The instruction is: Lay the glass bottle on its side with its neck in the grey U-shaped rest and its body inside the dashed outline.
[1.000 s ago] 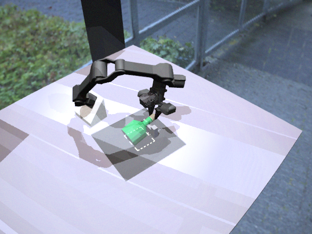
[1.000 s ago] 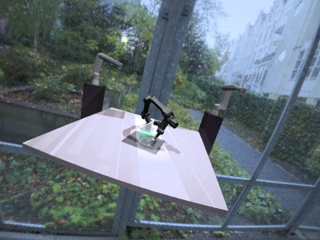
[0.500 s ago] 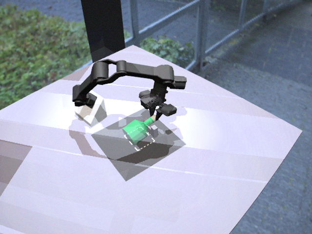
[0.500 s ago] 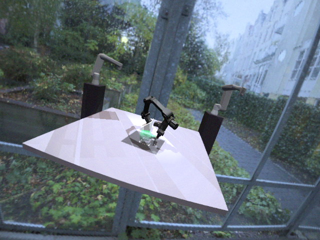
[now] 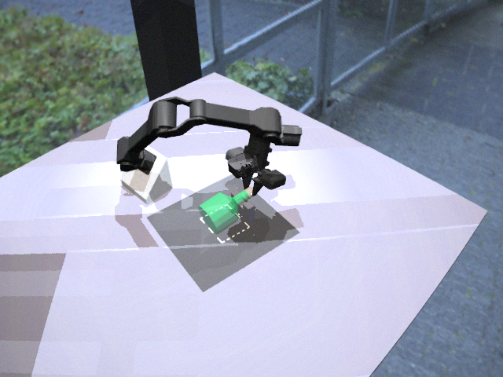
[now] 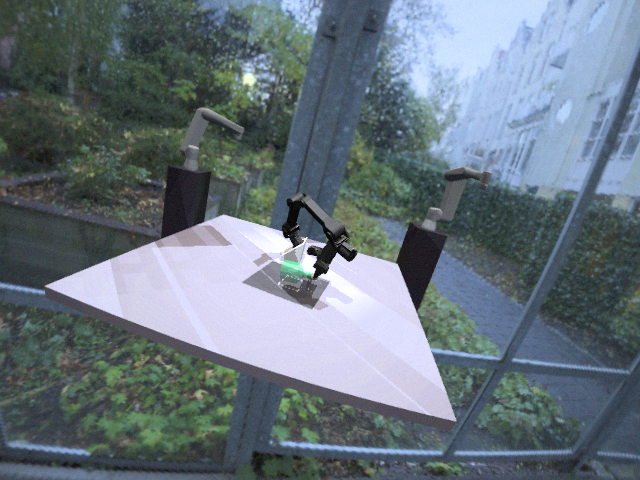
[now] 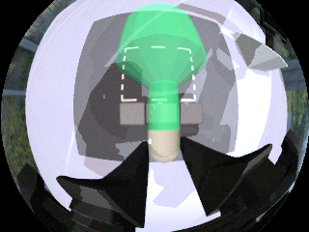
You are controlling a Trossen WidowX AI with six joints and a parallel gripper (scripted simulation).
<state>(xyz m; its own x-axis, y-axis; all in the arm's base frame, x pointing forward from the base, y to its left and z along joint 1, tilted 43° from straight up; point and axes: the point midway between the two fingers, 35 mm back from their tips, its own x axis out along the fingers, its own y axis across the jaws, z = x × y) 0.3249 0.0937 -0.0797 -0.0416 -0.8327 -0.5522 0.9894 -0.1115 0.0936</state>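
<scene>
The black two-fingered claw [image 5: 252, 188] [image 6: 316, 274] [image 7: 164, 143] was closed on the tan neck end of the green glass bottle [image 5: 219, 210] [image 6: 293, 270] [image 7: 163, 48], which lay sideways, apparently above the grey U-shaped rest [image 5: 247, 206] [image 7: 132, 113]. Releasing early could drop and break it; lowering it misaligned could knock the neck against an upright or leave the body outside the white dashed outline [image 5: 235, 236] [image 6: 289, 287] [image 7: 194, 82].

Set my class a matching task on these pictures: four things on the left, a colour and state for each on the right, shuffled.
1. bottle body
2. bottle tip
3. dashed outline
4. U-shaped rest

A. grey, below the bottle's neck
B. green, see-through
C. white, on the dark square
D. beige, between the tool's fingers

Pairs: 1-B, 2-D, 3-C, 4-A
</scene>
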